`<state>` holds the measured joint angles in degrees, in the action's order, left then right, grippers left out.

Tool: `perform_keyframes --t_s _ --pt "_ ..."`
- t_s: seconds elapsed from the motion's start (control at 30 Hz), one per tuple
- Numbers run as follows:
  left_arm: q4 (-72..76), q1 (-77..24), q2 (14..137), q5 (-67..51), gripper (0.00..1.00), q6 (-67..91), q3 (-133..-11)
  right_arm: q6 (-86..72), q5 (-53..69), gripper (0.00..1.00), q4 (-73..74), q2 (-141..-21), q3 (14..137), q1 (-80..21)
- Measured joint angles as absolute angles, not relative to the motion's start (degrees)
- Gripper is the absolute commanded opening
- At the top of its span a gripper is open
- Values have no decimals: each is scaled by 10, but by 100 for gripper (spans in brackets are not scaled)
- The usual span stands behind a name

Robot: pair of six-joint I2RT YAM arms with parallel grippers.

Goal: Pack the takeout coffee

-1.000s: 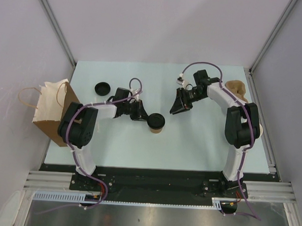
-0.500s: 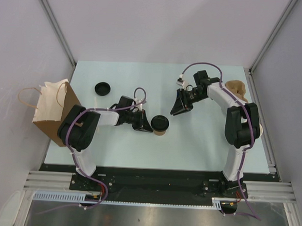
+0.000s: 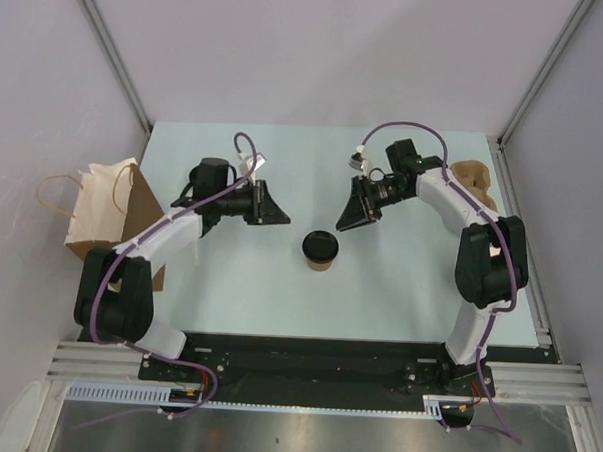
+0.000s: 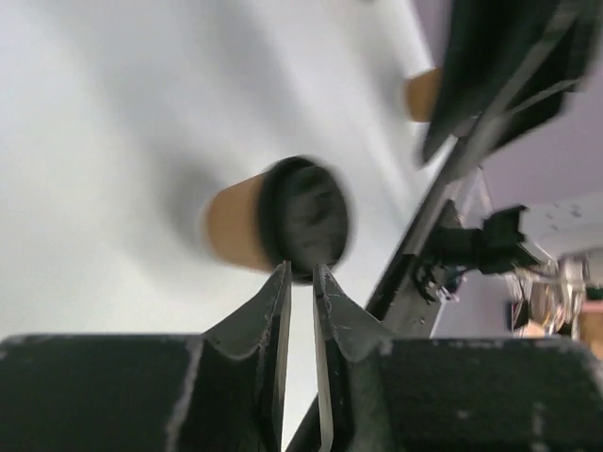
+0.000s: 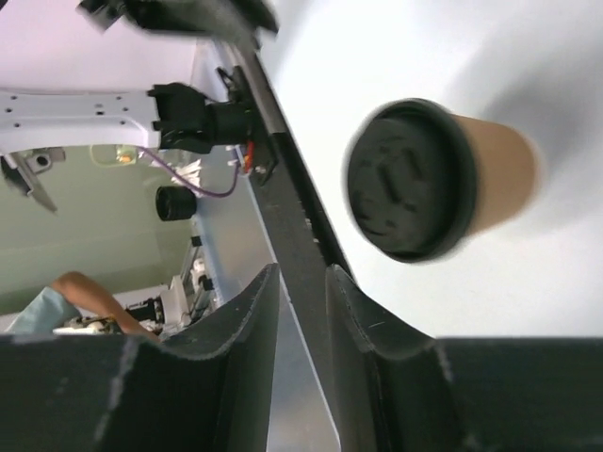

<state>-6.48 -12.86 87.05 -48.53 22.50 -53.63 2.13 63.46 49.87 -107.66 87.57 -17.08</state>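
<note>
Standing open-topped at the left edge of the pale table (image 3: 399,290), the brown paper bag (image 3: 100,217) is the largest thing there; the left gripper (image 3: 277,210) hangs well right of it, its fingers (image 4: 267,311) parted by only a narrow slit with nothing between them; the right gripper (image 3: 350,220) faces it from the other side, its fingers (image 5: 247,320) also only narrowly apart and empty; the takeout coffee (image 3: 320,249) stands upright with its black lid on, mid-table, just nearer the bases than the two grippers, and touches neither. A second ago the left gripper was right against the cup's left side; it has since risen well above the table, and the cup now sits slightly further right; the right gripper has barely moved.
</note>
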Motion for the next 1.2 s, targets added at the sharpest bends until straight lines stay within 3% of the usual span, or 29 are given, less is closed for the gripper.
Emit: perform_keyframes --t_s 0.13,0.3,1.2 --pt "-30 -195 846 -513 13 246 -557 0 640 22 472 -1066 871 -211" --pt "20 -258 908 -548 9 302 -556 -21 637 14 453 -1075 858 -236" --pt "96 -240 1049 -622 0 371 -555 -62 657 5 417 -1180 842 -225"
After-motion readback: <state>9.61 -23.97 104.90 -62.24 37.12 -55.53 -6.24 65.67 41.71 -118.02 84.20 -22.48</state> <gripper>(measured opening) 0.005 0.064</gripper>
